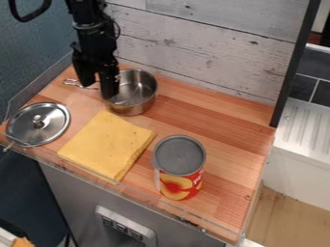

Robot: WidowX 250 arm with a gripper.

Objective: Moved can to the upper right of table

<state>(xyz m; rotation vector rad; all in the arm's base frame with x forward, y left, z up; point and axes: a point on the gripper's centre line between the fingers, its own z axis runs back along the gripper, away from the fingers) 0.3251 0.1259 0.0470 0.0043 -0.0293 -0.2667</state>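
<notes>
My gripper [99,89] hangs at the upper left of the table, at the left side of the steel pot. It is open, its two fingers apart and pointing down, one of them in front of the pot's rim. The can [180,167], red and yellow with a grey lid, stands upright near the table's front edge, right of the yellow cloth and well away from the gripper.
A steel pot [143,91] with its handle to the left stands near the back wall. A folded yellow cloth [108,144] lies mid-left, and a pot lid [38,123] rests at the far left. A low clear rim runs along the wooden table's [226,130] front edge.
</notes>
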